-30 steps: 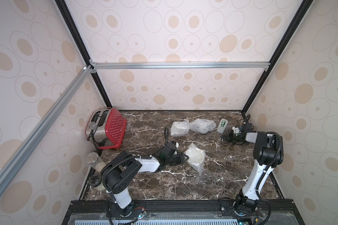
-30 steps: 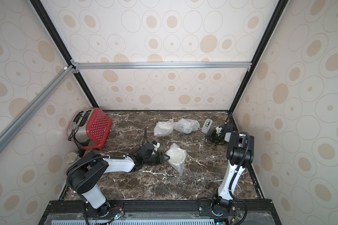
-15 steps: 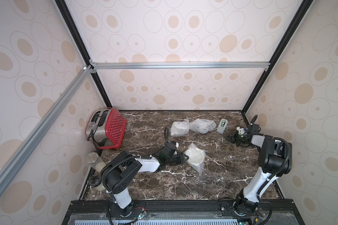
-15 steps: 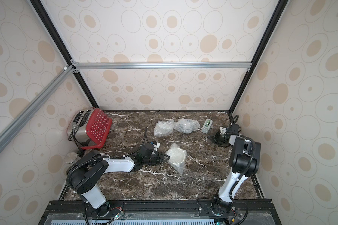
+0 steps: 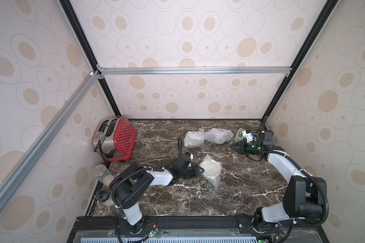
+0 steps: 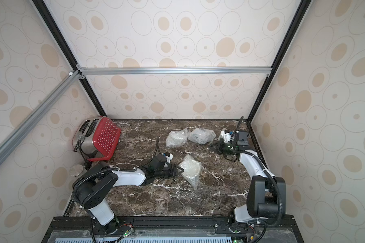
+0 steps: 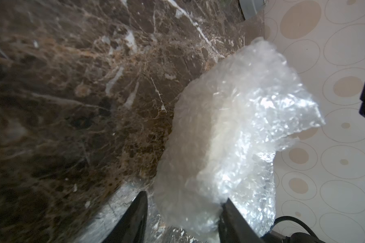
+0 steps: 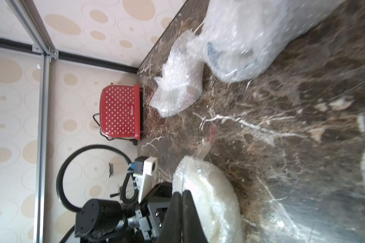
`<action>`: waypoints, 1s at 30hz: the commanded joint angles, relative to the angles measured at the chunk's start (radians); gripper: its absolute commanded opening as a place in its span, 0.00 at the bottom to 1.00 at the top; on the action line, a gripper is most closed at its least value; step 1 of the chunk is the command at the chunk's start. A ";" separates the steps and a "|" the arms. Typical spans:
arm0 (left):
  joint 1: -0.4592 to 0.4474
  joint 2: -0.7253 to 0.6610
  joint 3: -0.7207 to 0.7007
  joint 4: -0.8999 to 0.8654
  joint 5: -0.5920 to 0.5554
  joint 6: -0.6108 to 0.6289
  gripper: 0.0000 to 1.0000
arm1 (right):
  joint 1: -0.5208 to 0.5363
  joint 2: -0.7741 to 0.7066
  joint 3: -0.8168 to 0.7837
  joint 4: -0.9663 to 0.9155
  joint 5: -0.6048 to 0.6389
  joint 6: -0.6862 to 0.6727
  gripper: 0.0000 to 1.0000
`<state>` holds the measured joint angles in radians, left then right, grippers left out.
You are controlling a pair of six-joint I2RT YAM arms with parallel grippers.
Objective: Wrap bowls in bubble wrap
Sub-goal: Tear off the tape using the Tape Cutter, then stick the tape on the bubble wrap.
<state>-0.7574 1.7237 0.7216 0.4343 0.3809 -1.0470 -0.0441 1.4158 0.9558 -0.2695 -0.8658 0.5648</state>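
Observation:
Three cloudy bundles of bubble wrap lie on the marble table. The middle bundle (image 5: pixel 211 169) (image 6: pixel 191 168) shows a cream bowl (image 7: pixel 200 147) through its film. My left gripper (image 7: pixel 185 196) (image 5: pixel 200 169) stands half open round that bundle's near end. One finger (image 7: pixel 234 218) touches the wrap and the other (image 7: pixel 135 216) stands just off it. Two more bundles (image 5: pixel 194 137) (image 5: pixel 218 135) lie at the back. One of them (image 8: pixel 251 31) shows a bowl's blue pattern. My right gripper (image 8: pixel 181 192) (image 5: pixel 232 146) is shut on nothing, just right of the back bundles.
A red toaster (image 5: pixel 116 141) stands at the back left. Two glass jars (image 5: pixel 102 174) (image 5: pixel 104 196) stand along the left wall. A small white and green device (image 5: pixel 239 135) lies by the back right corner, behind my right wrist.
My right arm has dropped its elbow and stretched out, carrying its shut gripper a little toward the table's middle. The left arm and the bundles have not moved.

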 commanded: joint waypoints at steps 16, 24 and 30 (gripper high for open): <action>0.007 0.020 0.019 0.014 0.000 0.007 0.51 | 0.319 -0.088 -0.313 0.288 0.134 0.234 0.07; 0.008 0.020 0.018 0.015 0.000 0.007 0.51 | 0.362 -0.013 -0.376 0.365 0.183 0.229 0.07; 0.008 0.019 0.015 0.014 0.001 0.008 0.51 | 0.362 0.006 -0.385 0.326 0.227 0.181 0.07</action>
<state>-0.7574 1.7298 0.7227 0.4469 0.3862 -1.0470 0.3141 1.4109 0.5804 0.0536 -0.6758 0.7677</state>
